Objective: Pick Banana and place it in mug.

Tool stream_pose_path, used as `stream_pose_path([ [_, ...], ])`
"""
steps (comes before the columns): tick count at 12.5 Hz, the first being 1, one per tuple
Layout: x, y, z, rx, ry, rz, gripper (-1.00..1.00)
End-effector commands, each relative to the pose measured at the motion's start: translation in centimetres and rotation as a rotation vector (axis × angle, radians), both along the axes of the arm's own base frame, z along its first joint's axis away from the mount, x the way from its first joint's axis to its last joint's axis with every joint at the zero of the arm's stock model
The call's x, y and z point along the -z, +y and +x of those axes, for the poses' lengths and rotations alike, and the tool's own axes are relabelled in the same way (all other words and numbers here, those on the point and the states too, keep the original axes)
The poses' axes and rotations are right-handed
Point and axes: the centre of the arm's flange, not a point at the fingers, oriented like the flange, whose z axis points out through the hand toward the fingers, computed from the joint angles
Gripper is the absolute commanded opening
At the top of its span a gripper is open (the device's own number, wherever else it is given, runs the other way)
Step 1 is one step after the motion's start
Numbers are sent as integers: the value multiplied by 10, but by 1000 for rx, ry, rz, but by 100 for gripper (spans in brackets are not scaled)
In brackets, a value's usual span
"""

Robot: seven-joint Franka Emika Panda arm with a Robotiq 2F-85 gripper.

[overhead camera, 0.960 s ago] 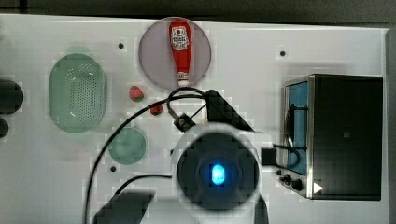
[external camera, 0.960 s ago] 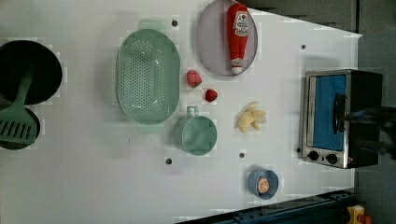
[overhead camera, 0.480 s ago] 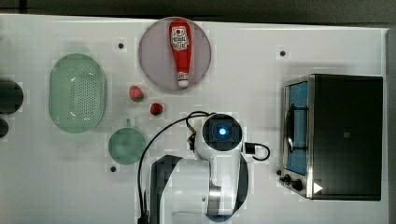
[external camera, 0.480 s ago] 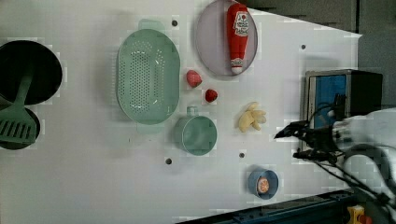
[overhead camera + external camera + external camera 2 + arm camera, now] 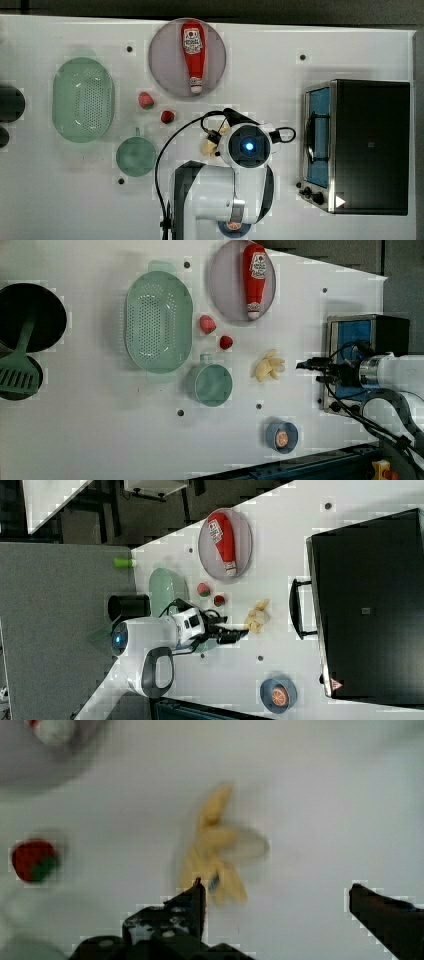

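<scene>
The banana is a small pale yellow bunch lying on the white table, to the left view's right of the mug. In the top view the banana peeks out from under the arm's wrist. The teal mug stands upright with nothing visible inside, and appears as a round mug from above. My gripper is open, just to the left view's right of the banana and not touching it. In the wrist view the gripper has its jaws wide apart with the banana just ahead, near one fingertip.
Two red strawberries lie between the green colander and the plate with a ketchup bottle. A toaster oven stands by the arm. A small blue bowl sits near the table edge.
The arm has swung in from the left view's right, bringing the gripper close beside the banana. The jaws stayed open. Nothing on the table moved.
</scene>
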Motion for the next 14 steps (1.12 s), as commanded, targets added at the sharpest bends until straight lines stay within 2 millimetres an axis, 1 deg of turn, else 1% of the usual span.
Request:
stream_pose_path([
  [1,62,5,0,-207,18,3,100],
  [3,91,5,1,-209,22,0,100],
  [6,123,8,0,-217,-1,-7,100],
  [7,131,10,-1,-221,-4,-7,100],
  [9,138,15,-3,-225,3,-3,100],
  [10,141,16,-4,-224,8,-1,93],
  [12,140,19,-2,-227,-4,-2,43],
  [13,142,18,-5,-226,5,0,18],
  [14,141,18,-4,-226,2,-1,-4],
])
